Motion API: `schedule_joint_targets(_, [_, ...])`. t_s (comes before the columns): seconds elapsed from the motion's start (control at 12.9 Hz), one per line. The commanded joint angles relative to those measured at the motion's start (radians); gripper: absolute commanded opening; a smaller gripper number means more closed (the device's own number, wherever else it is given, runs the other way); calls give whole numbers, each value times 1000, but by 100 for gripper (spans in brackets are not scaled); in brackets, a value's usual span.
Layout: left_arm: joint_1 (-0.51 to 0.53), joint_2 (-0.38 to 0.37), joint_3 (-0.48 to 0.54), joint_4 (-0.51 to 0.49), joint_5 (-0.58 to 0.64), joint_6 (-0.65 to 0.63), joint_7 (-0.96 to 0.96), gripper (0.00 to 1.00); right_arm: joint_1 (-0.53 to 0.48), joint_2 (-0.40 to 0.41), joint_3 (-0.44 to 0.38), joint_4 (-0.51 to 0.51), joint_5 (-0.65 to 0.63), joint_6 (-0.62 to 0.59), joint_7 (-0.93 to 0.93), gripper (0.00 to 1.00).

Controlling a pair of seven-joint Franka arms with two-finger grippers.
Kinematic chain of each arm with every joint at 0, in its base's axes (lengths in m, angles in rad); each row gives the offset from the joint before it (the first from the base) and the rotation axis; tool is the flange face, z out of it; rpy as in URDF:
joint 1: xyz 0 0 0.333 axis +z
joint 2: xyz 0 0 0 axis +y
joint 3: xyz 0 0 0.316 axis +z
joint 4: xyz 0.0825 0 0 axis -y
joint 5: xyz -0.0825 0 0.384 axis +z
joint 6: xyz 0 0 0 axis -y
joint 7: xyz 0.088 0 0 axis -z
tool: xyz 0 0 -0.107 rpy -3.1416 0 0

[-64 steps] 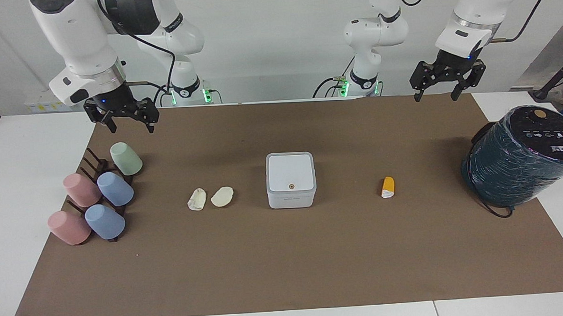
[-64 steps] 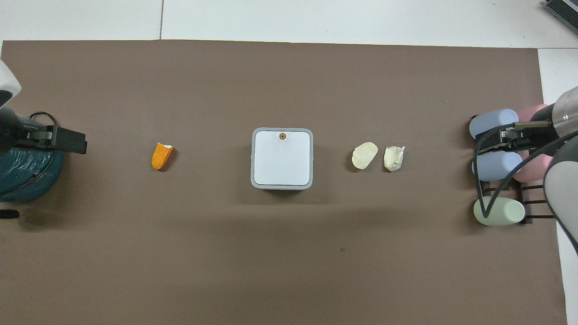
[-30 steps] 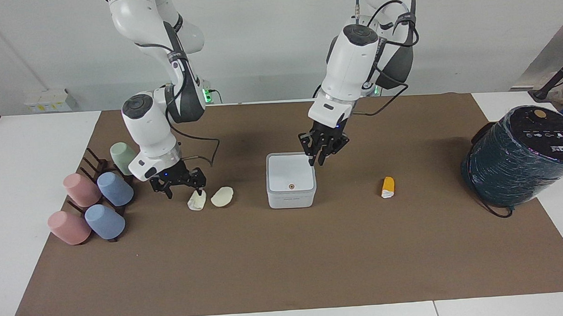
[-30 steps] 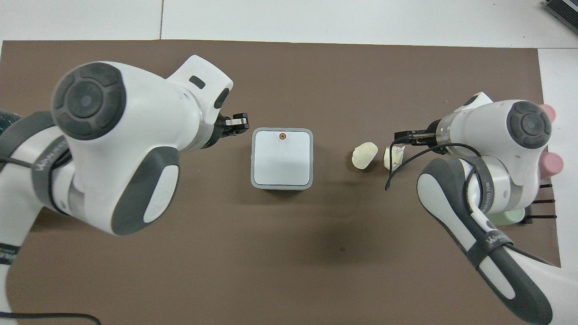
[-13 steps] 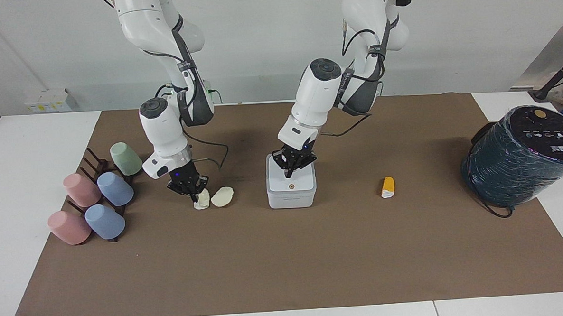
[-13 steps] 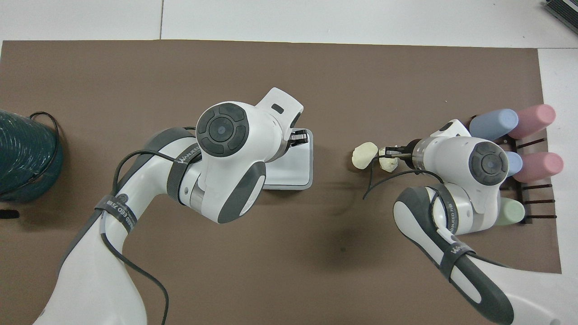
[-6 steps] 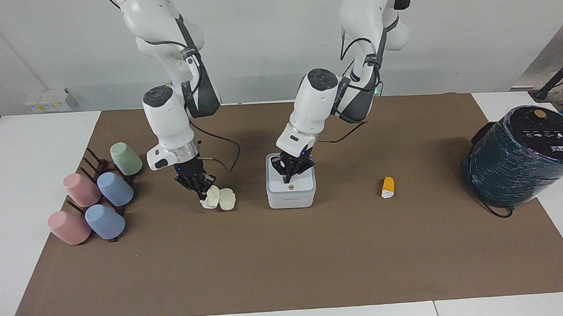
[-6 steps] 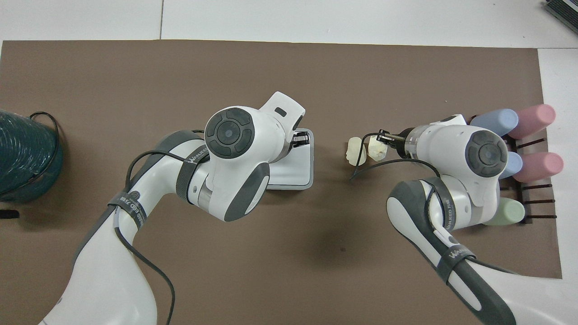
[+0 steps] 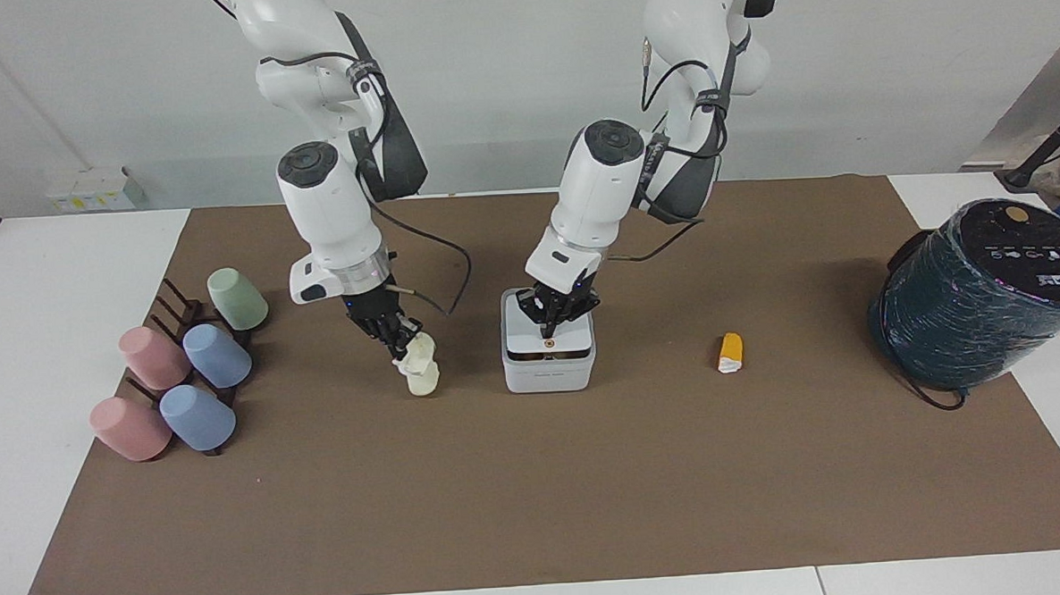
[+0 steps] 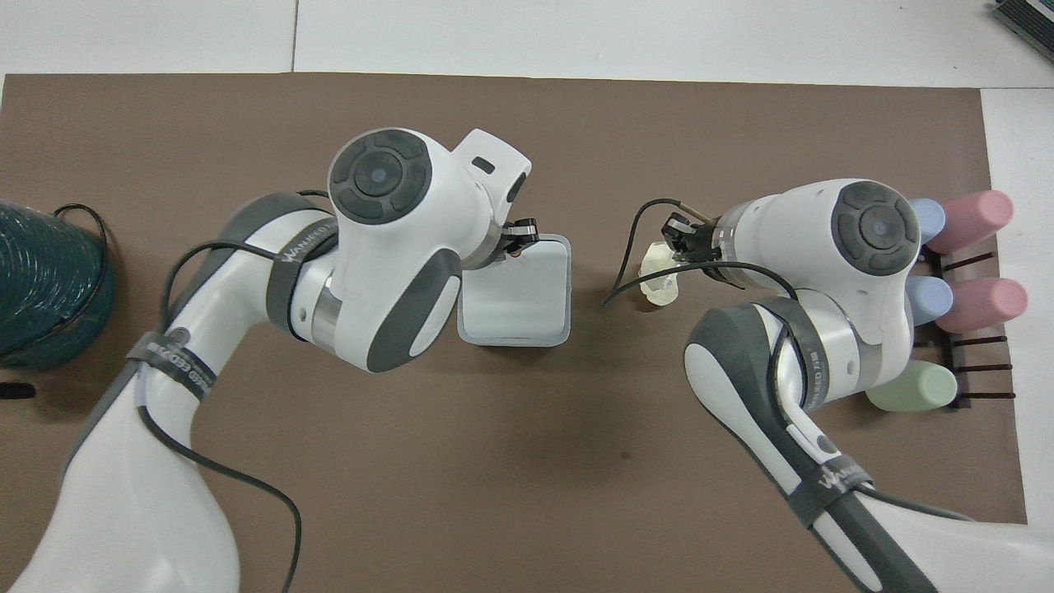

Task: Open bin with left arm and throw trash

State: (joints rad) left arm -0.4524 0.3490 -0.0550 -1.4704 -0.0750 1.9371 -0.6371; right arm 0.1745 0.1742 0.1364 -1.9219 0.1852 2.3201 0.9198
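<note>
The white square bin [image 9: 549, 371] stands mid-mat; its lid [image 9: 536, 340] is slightly raised, with a dark gap under the edge that carries the round button [image 9: 547, 343]. My left gripper [image 9: 552, 321] is shut, tips just above the lid near the button; it also shows in the overhead view [image 10: 522, 235]. My right gripper [image 9: 407, 344] is shut on a cream-white lump [image 9: 422, 346], held just above the second cream lump [image 9: 423, 381], which lies on the mat beside the bin. The orange-and-white piece [image 9: 730, 352] lies on the mat toward the left arm's end.
A big dark teal cylinder [image 9: 977, 296] stands at the left arm's end of the table. A rack of pastel cups [image 9: 184, 375] lies at the right arm's end. The brown mat [image 9: 539, 494] covers the table's middle.
The right gripper closed on one cream lump, lifted it and carried it toward the bin, over the other lump. The left gripper pressed the lid by the button, and the lid popped ajar.
</note>
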Motion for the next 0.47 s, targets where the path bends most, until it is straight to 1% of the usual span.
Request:
schedule_joint_targets(0.0, [46, -5, -3, 1, 27, -32, 45, 5, 29, 27, 5, 55, 97, 8, 92, 0])
schedule_joint_targets(0.08, [75, -14, -3, -14, 32, -35, 92, 5, 43, 45, 6, 88, 97, 8, 167, 0])
schedule_joint_targets(0.16, [99, -28, -3, -52, 32, -24, 138, 6, 58, 66, 6, 131, 97, 7, 265, 0])
schedule_joint_targets(0.23, [124, -48, -3, -103, 32, -7, 199, 17, 69, 91, 6, 164, 91, 7, 334, 0])
schedule_joint_targets(0.31, [153, -71, -3, -161, 32, 29, 273, 19, 92, 103, 6, 173, 83, 8, 371, 0])
schedule_joint_targets(0.39, [188, -94, -3, -230, 32, 86, 346, 25, 123, 116, 5, 173, 80, 10, 395, 0])
